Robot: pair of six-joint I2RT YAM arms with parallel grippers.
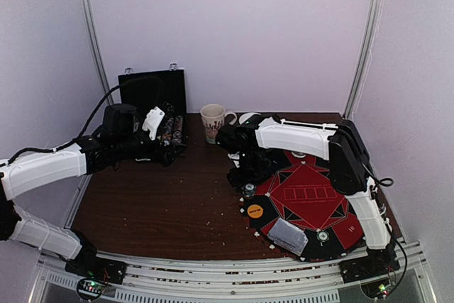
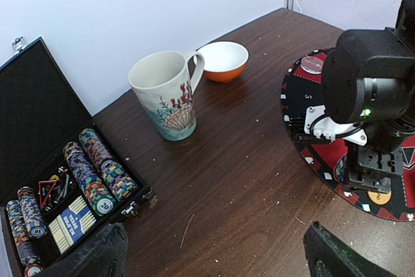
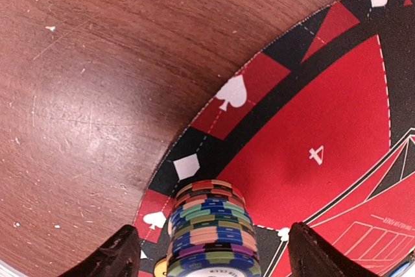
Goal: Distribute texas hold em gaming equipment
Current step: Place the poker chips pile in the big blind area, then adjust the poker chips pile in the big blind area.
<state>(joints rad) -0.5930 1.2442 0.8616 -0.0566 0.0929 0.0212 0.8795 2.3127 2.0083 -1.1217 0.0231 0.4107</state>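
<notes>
- Top view: the left claw [image 1: 169, 138] hangs over the black hinged case [image 1: 152, 94] at the back left of the dark wooden tabletop [image 1: 156, 204]. The right claw [image 1: 248, 177] is low at the left rim of the round red-and-black mat [image 1: 312, 196]. An orange button disc [image 1: 255, 211] and a grey-backed pack of cards [image 1: 289, 235] lie on the mat's near side.
- Left wrist view: the left claw's jaws are wide apart with nothing between them. Rows of striped-edge poker chips [image 2: 91, 170] lie on edge in the case. A cream shell-print mug [image 2: 165, 95] stands apart from the case.
- Right wrist view: an upright stack of multicoloured chips [image 3: 211, 231] stands on the mat's black border near the spade marks. The right claw's jaws are apart, one on either side, with a gap showing on each, so there is no grip.
- Handling (judgement): the chips look rigid, dense for their size and smooth-faced, so a column would shear or topple easily. Best taken across the striped edges at mid-height, jaws square, with a moderate squeeze. The cards look thin and slippery, so grip the pack by its long edges.
</notes>
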